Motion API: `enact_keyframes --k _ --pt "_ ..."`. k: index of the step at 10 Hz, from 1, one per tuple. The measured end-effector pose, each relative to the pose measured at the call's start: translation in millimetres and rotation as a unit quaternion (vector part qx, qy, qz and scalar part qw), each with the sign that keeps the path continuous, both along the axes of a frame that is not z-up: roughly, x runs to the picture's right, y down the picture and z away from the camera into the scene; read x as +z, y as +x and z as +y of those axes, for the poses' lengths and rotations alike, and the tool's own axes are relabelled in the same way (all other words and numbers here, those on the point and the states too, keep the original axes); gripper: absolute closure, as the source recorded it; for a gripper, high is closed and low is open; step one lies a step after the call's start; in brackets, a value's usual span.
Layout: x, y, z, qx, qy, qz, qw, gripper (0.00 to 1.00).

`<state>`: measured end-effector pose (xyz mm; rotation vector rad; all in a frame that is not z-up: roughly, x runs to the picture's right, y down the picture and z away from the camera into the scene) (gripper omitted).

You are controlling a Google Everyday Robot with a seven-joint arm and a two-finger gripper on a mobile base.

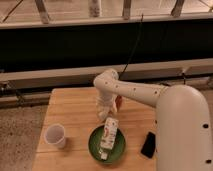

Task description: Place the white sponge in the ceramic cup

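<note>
A single white robot arm reaches over a wooden table [75, 107], its gripper claw [104, 112] pointing down above the table's middle. Whether the claw is spread or pressed together cannot be told.

Just in front of the claw, toward the viewer, sits a green round plate [94, 146]. A white carton with orange-red print [109, 134] lies across the plate, its long side running from the claw toward the viewer. At the carton's near end, on the plate's front edge, is what appears to be the white sponge [103, 156], a tiny white lump too small to show a long axis. It is farther from the claw than the carton is, so the carton lies between them.

The ceramic cup [55, 135] stands upright, well off to the picture-left of the claw and clear of the plate, mouth open. A dark flat object [148, 145], possibly a phone, lies picture-right of the plate.

Beyond the table are a speckled floor [20, 130] and a dark low wall [60, 50].
</note>
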<state>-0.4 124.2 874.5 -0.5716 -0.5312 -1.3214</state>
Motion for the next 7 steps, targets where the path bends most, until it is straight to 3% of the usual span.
enact_keyframes --k 3,5,7 --pt "0.7 1.4 2.0 0.003 -0.005 0.001 1.0 0.72" --pt "-8.2 -0.3 -6.9 0.005 0.001 -0.007 1.0 0.94" --pt "-17.3 -4.2 -17.2 0.007 0.011 -0.015 0.9998 1.0"
